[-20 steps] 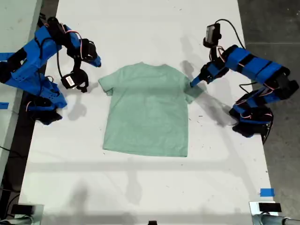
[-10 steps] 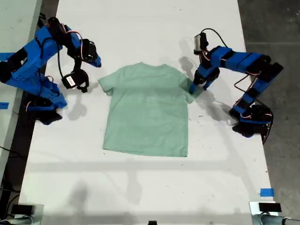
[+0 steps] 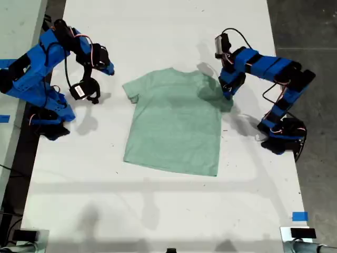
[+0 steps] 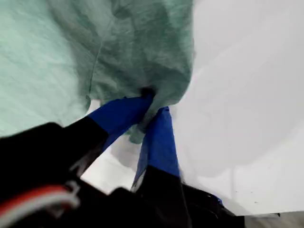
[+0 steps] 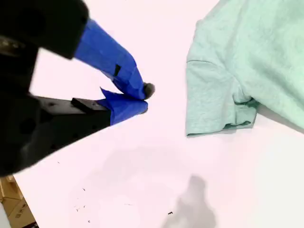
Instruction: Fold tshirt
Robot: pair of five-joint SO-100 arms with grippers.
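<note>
The tshirt [image 3: 176,122] lies flat on the white bench [image 3: 158,211], collar toward the exterior view's top, hem toward the bottom, long axis running top to bottom with a slight tilt. My first gripper [image 4: 151,105] is clenched on the sleeve at the exterior view's right, cloth bunched and lifted between the blue tips; in the exterior view it sits at that shoulder [image 3: 227,94]. The rest of the shirt spreads away from it toward the exterior view's left, so a sleeve fold means carrying that pinch inward across the body, toward the shirt's centre line.

My second gripper [image 5: 137,99] is nearly closed on nothing, tips close with only a sliver of gap, hanging over bare bench. In the exterior view it is at [image 3: 87,92], just off the other sleeve, apart from the cloth. The sleeve edge [image 5: 211,102] lies beside it, untouched.

The first arm is the one in contact; the second is near, not engaged.
</note>
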